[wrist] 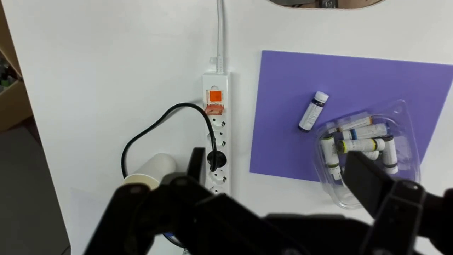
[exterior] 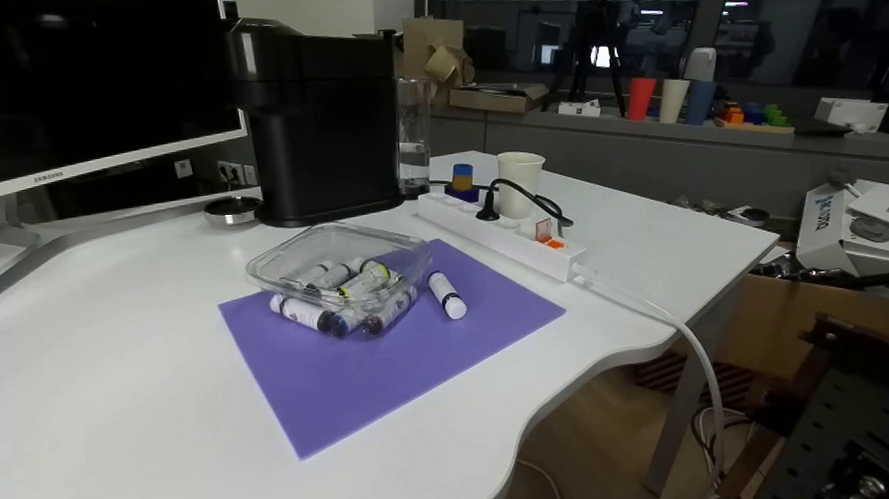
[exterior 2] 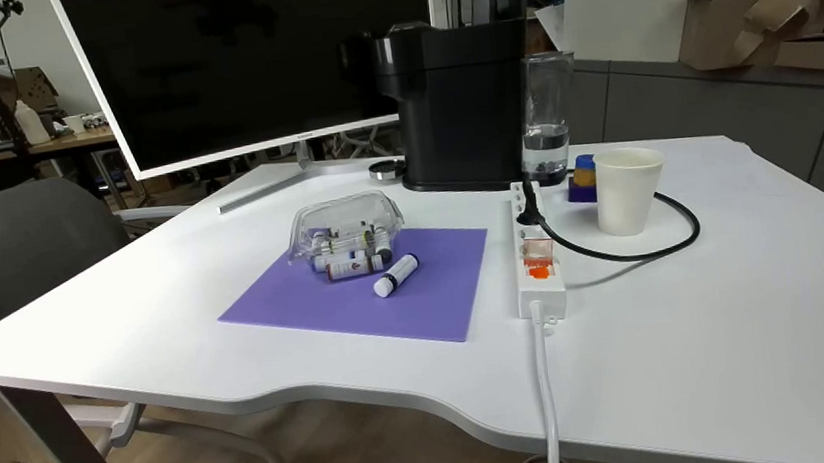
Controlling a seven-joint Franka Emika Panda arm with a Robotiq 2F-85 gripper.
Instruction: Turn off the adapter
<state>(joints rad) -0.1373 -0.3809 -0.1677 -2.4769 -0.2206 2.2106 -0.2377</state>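
The adapter is a long white power strip. It lies on the white table in both exterior views (exterior: 506,239) (exterior 2: 543,300) and left of centre in the wrist view (wrist: 226,132). Its red-orange switch (wrist: 215,96) sits near the white cord end, with a clear red cover (wrist: 214,109) flipped up beside it. A black plug (wrist: 220,159) is in one socket. My gripper (wrist: 279,170) shows only in the wrist view. It is open and empty, fingers wide apart, above the table. Its left finger overlaps the strip's edge in the picture; the strip's far end is hidden behind the gripper.
A white paper cup (exterior 2: 629,194) stands beside the strip, with the black cable (exterior 2: 630,257) looping round it. A purple mat (exterior: 391,384) holds a clear tub (exterior: 336,248) of vials and one loose vial (exterior: 446,294). A black appliance (exterior: 325,126) and monitor (exterior 2: 255,59) stand behind.
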